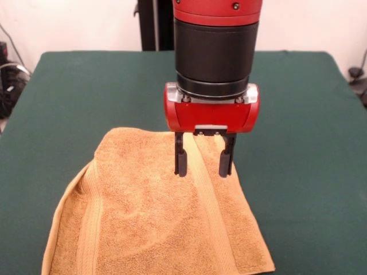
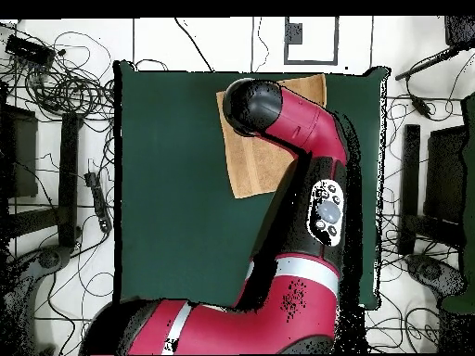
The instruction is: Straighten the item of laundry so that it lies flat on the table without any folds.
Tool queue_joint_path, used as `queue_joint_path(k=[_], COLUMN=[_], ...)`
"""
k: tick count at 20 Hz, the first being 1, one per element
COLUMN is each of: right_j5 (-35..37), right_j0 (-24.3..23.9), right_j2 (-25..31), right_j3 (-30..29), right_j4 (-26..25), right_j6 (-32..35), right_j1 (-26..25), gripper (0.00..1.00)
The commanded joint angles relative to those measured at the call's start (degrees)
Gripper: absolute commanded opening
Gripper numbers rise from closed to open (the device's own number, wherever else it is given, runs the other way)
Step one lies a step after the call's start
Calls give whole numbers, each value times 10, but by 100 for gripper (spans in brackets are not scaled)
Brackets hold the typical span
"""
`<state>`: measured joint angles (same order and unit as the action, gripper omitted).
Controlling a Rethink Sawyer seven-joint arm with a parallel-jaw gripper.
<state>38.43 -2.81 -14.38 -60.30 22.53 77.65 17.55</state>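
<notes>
The golden-orange towel, the item of laundry (image 1: 149, 217), lies on the dark green table (image 1: 298, 172) at the near side in the front view, with a folded-over layer and a ribbed band running diagonally down it. My gripper (image 1: 204, 162) hangs over the towel's far part, open, its two black fingers (image 1: 180, 156) straddling the ribbed band with nothing held. Seen from overhead, the arm covers the gripper, and the towel (image 2: 255, 162) shows beside the arm's head near the table's top edge.
Cables and black stands (image 2: 70, 139) lie on the floor to the left and right of the table in the overhead view. The red arm (image 2: 306, 204) crosses the table's right half there.
</notes>
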Motion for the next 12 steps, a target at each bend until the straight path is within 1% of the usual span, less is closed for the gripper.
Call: queue_joint_path(k=[1,7,12], right_j5=[64,69,115], right_j0=[7,8,11], right_j2=[55,53,40], right_j3=[-78,-75,-70], right_j4=[20,20,14], right_j6=[158,160,158], right_j1=[-13,-10,15], gripper=[100,100,100])
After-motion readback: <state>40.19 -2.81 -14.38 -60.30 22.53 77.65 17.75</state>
